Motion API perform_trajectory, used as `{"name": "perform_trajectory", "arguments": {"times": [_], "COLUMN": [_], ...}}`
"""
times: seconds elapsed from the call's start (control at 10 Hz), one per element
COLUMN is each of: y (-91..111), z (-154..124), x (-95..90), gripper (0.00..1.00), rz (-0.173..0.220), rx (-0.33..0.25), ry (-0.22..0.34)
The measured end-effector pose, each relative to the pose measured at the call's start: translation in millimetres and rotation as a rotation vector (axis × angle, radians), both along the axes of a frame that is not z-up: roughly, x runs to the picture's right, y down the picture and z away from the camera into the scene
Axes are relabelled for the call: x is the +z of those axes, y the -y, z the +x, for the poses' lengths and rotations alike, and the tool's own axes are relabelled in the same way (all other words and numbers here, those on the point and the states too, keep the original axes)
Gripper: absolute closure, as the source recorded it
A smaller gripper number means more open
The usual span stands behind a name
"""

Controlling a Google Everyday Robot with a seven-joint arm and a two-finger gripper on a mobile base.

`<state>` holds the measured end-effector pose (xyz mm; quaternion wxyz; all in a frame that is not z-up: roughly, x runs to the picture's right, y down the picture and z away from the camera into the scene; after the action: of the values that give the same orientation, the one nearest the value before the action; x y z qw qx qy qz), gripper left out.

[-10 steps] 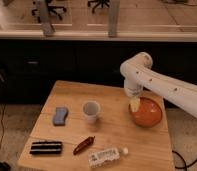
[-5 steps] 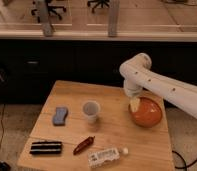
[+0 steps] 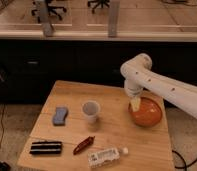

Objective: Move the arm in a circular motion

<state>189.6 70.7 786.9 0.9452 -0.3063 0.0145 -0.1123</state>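
Probably holding the arm [image 3: 159, 86] almost still, stretched in low above the worktop [image 3: 112, 95]. Ends in the end effector [image 3: 135, 103], hanging at the edge of an orange bowl [image 3: 149, 115]; cannot tell whether open or closed. Apart from it, toward the worktop's middle, a cup [image 3: 91, 111]. Next, likely: stay hanging at the bowl's edge.

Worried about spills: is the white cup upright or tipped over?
Upright: the white cup stands on the table, open mouth facing up. The pincer hangs over the orange bowl, apart from the cup.
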Motion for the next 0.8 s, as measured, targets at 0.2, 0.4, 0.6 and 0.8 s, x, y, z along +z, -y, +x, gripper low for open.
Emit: {"name": "perform_trajectory", "arguments": {"times": [0.2, 0.4, 0.6, 0.8], "y": [1, 1, 1, 1], "z": [0, 2, 1, -1], "x": [4.4, 7.0, 9.6, 13.2], "gripper": [0.20, 0.20, 0.20, 0.20], "rz": [-0.002, -0.004, -0.008, -0.012], "rx": [-0.014, -0.020, -0.033, -0.048], "ry": [0.008, 0.009, 0.015, 0.022]}}
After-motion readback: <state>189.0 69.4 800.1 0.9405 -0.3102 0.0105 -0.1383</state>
